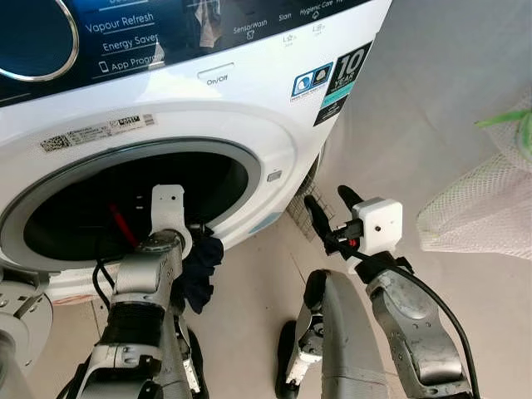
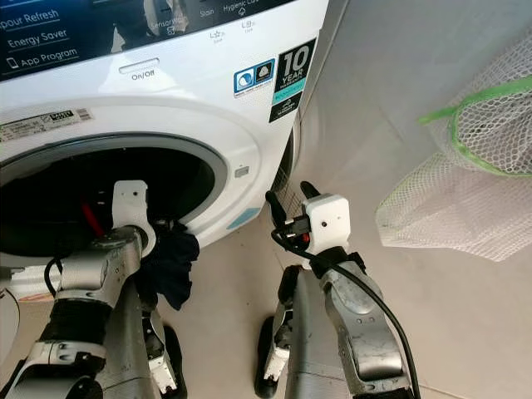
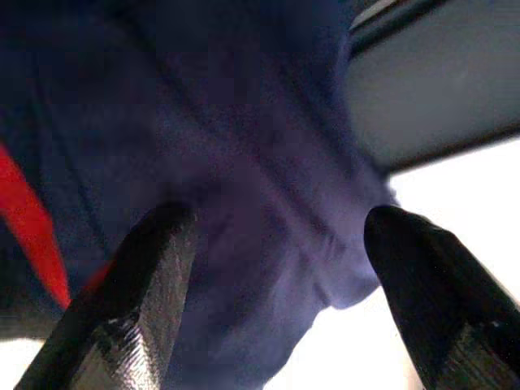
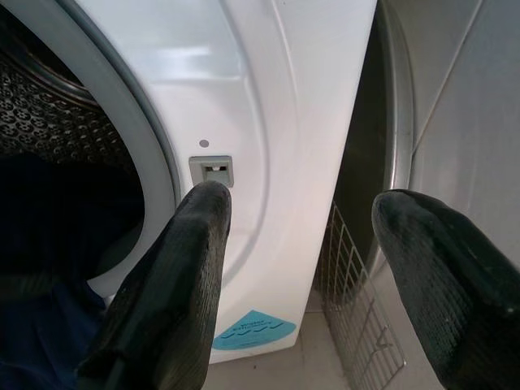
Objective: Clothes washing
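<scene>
- Left gripper [image 3: 272, 284] is up at the lower rim of the washing machine [image 1: 274, 125] drum opening, its two black fingers spread apart with dark navy cloth [image 1: 199, 262] bunched between them — whether they actually pinch it, I cannot tell.
- That navy garment hangs over the lip of the opening, part inside the drum, part drooping down the front; one red strip [image 1: 121, 224] shows beside it in the dark of the drum.
- Right gripper [image 1: 332, 216] hovers wide open and empty, just off the machine's right front corner, pointing just right of the door latch socket [image 4: 211, 169].
- Writing on the panel: "Vapour Refresh", "Energy Saver", "App Program", "On/Off" under one button [image 1: 216, 73], also "Sensor/Wash", "Stain", "Hygienic Care".
- One black sticker [image 1: 345, 79] reads "10 YEAR" — smaller print too fine to read.
- One barcode label [image 1: 96, 133] sits above the door ring; one blue sticker [image 4: 250, 329] near the bottom front.
- Two white mesh laundry bags [image 2: 457, 208] hang off the floor to the right, one with a green rim [image 2: 478, 100].
</scene>
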